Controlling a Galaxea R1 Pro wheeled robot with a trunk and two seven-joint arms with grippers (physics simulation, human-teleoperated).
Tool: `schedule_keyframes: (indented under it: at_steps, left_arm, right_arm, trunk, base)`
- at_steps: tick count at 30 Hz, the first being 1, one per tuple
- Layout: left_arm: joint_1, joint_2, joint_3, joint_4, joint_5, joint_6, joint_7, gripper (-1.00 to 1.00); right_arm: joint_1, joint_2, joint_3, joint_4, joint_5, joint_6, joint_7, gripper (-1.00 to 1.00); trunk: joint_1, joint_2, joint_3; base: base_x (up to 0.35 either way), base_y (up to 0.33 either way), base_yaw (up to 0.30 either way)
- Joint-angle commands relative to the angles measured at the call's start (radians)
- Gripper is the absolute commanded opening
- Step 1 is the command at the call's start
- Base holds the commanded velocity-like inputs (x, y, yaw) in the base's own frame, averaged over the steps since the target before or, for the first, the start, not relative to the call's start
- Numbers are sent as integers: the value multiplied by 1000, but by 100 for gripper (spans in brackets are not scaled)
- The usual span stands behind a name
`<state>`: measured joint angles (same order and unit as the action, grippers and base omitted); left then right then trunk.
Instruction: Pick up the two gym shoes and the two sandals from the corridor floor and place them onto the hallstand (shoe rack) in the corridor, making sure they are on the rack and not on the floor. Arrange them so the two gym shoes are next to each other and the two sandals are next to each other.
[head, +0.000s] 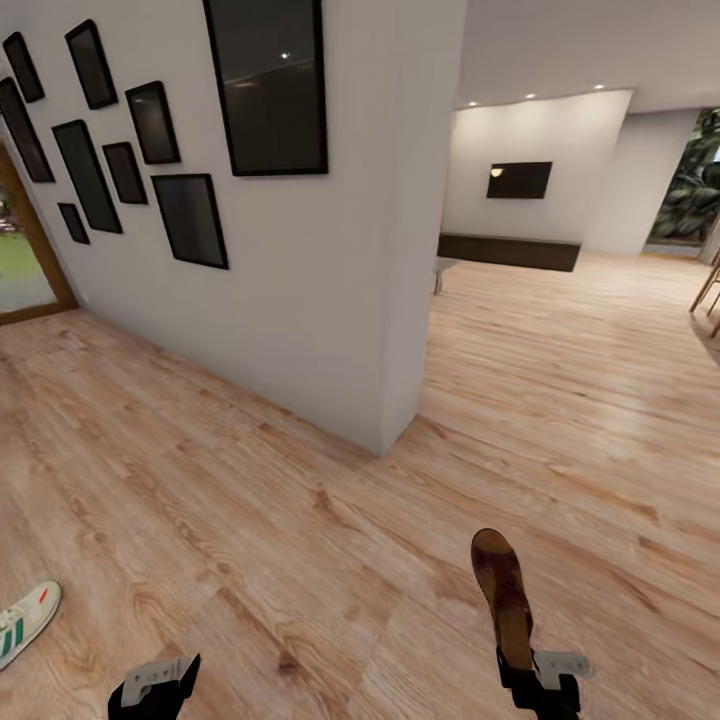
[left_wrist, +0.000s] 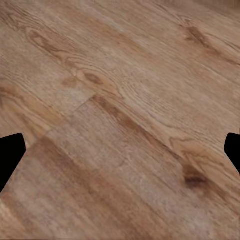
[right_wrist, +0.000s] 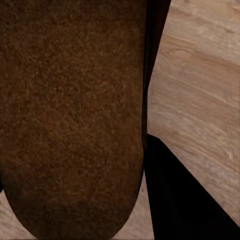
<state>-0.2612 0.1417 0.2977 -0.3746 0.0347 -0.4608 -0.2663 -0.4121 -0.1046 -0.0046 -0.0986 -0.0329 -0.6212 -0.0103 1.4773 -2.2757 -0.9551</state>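
My right gripper (head: 530, 678) is shut on a dark-brown sandal (head: 502, 588), which sticks out forward over the corridor floor (head: 300, 520) at the lower right of the head view. In the right wrist view the sandal's brown surface (right_wrist: 70, 115) lies close against a dark finger (right_wrist: 175, 200). One white gym shoe (head: 22, 620) with green stripes and a red tongue lies on the floor at the far lower left. Near it, my left gripper (head: 160, 685) is open, its fingertips (left_wrist: 7, 155) spread wide over bare planks. The hallstand is out of view.
A white wall (head: 330, 300) hung with several black picture frames (head: 268, 85) runs from the left and ends in a corner ahead. A glass door (head: 20, 260) stands at far left. Beyond the corner are a dark low cabinet (head: 510, 252), a wall screen (head: 520, 180) and wooden chair legs (head: 706, 290).
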Motion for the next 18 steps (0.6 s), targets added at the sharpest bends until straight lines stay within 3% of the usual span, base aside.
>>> schedule_keyframes:
  at_steps: [1,18]
  left_arm:
    - [-1,-1,6,2,4,-1,-10,100]
    - [-1,-1,6,1,3,-1,-10,100]
  right_arm:
    - [-1,0,-1,0,-7,-3,1,-100]
    - [-1,0,-2,0,-7,-3,1,-100]
  trunk:
    - [0,0,-1]
    - [0,0,-1]
  base:
    - [147,307,270]
    - [135,307,278]
